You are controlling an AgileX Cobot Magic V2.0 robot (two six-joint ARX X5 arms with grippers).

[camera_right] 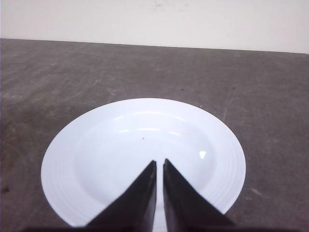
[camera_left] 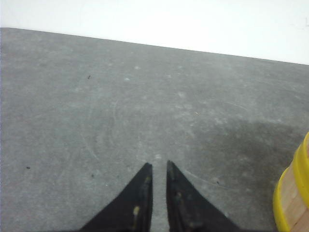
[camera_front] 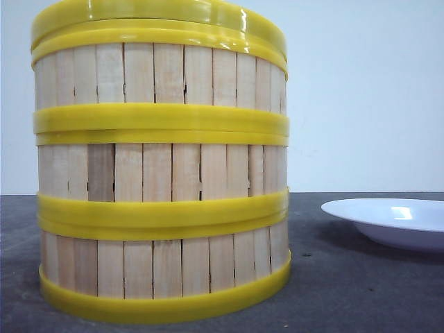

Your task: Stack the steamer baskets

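Yellow-rimmed steamer baskets [camera_front: 161, 166] stand three high at the table's [camera_front: 347, 291] near left, lid [camera_front: 156, 17] on top; stacking looks complete. White plate [camera_front: 392, 220] sits right. Left gripper [camera_left: 159, 166] and right gripper [camera_right: 160, 162] are both clenched, empty; only retreat seems left.

Three steamer baskets [camera_front: 161, 166] are standing in one stack on the table [camera_front: 347, 291], with one yellow-rimmed lid [camera_front: 159, 21] sitting on top. One white plate [camera_front: 395, 220] is lying beside them. Two grippers are showing, the left [camera_left: 158, 166] and the right [camera_right: 160, 163].
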